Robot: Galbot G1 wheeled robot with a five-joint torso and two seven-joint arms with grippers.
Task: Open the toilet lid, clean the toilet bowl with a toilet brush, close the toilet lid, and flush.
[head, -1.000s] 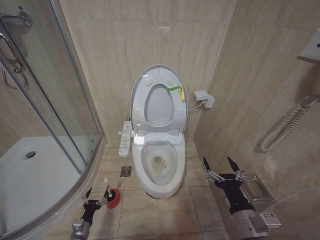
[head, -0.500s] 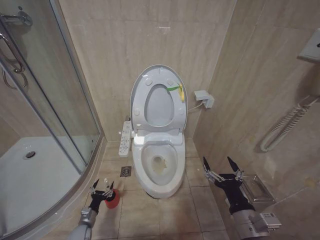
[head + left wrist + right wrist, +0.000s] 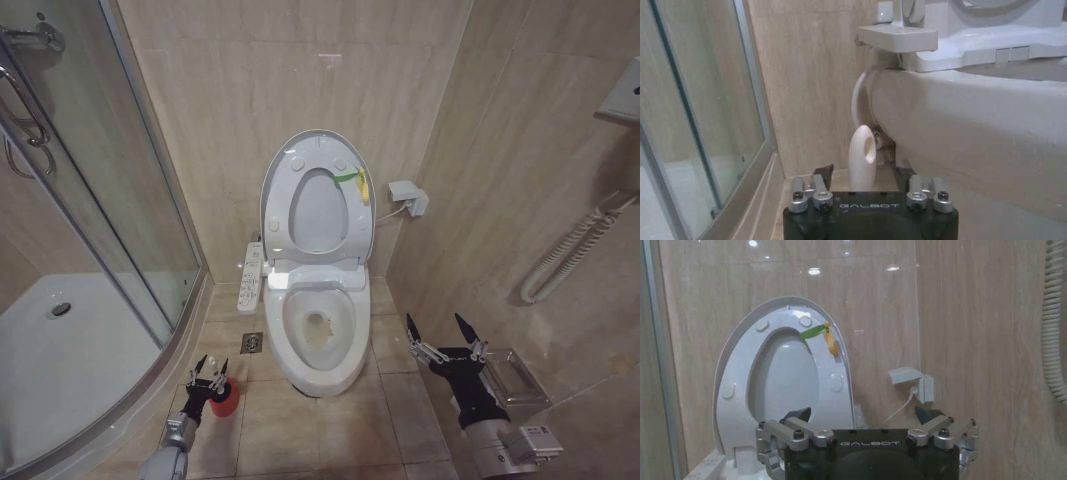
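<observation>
Toilet brush (image 3: 862,155) sits in its red cup holder (image 3: 226,401) at seven o'clock of the toilet bowl (image 3: 318,345), handle between my left gripper's (image 3: 208,372) spread fingers. Toilet lid (image 3: 318,196) stands up at twelve; right gripper (image 3: 440,331) waits apart at four.

The toilet lid (image 3: 318,200) is glossy white plastic; the toilet bowl (image 3: 318,345) is smooth glazed ceramic. Polished beige tiles (image 3: 250,90) cover the wall; the shower screen (image 3: 110,180) is clear glass.
</observation>
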